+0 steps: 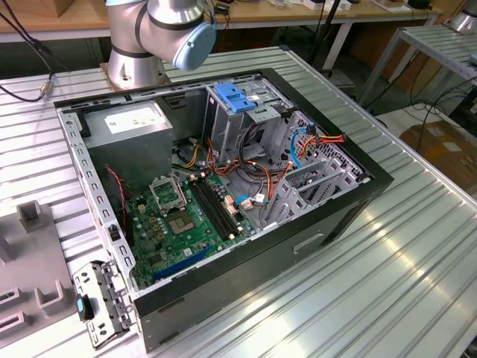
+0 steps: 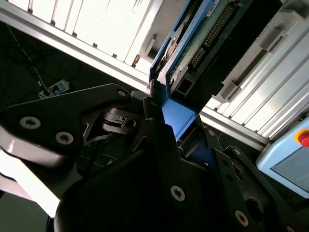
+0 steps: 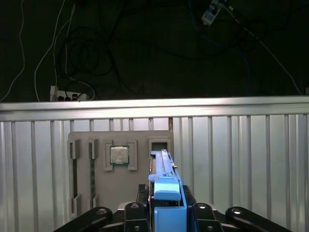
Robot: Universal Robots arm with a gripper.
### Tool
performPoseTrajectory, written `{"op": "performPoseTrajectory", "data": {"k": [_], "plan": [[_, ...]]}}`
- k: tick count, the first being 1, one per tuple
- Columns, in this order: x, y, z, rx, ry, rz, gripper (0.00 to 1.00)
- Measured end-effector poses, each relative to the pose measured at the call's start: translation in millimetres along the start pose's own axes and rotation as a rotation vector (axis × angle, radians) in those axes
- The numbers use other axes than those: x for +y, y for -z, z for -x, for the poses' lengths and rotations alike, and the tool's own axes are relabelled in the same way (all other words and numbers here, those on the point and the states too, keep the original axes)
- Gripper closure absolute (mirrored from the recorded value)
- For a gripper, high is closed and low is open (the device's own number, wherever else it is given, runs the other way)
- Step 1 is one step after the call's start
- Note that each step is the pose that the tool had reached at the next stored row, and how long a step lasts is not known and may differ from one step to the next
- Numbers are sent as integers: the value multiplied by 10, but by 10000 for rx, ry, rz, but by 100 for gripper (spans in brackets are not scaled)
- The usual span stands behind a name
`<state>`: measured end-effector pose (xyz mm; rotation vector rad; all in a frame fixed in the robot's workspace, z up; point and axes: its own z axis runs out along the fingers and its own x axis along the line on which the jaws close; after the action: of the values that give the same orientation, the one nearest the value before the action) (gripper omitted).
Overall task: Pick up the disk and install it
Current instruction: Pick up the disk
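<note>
In both wrist views my gripper (image 3: pixel 166 195) is shut on the blue carrier bracket of the disk (image 3: pixel 164 166). The disk hangs on edge above the grey fixture plate (image 3: pixel 120 140). In the second wrist view the disk (image 2: pixel 207 34) shows its green circuit-board side, and the blue bracket runs down between my black fingers (image 2: pixel 154 130) at the gripper (image 2: pixel 171 121). The exterior view has the arm's base (image 1: pixel 138 45) behind the open computer case (image 1: pixel 223 194).
A processor chip (image 3: pixel 119 155) and a memory stick (image 3: pixel 91 169) sit in slots of the fixture plate. Inside the case, a blue caddy (image 1: pixel 235 97) tops the grey drive cage (image 1: pixel 253 112), with loose cables and the motherboard (image 1: pixel 179 224) beside it. The ribbed table's edge (image 3: pixel 154 107) lies beyond the plate.
</note>
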<state>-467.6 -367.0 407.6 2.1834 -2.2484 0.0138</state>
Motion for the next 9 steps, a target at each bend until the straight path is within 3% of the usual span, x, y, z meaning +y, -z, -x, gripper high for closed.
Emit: {"op": "performPoseTrajectory", "data": {"k": [9], "plan": [[0, 96, -1, 0, 0, 1, 63]]}}
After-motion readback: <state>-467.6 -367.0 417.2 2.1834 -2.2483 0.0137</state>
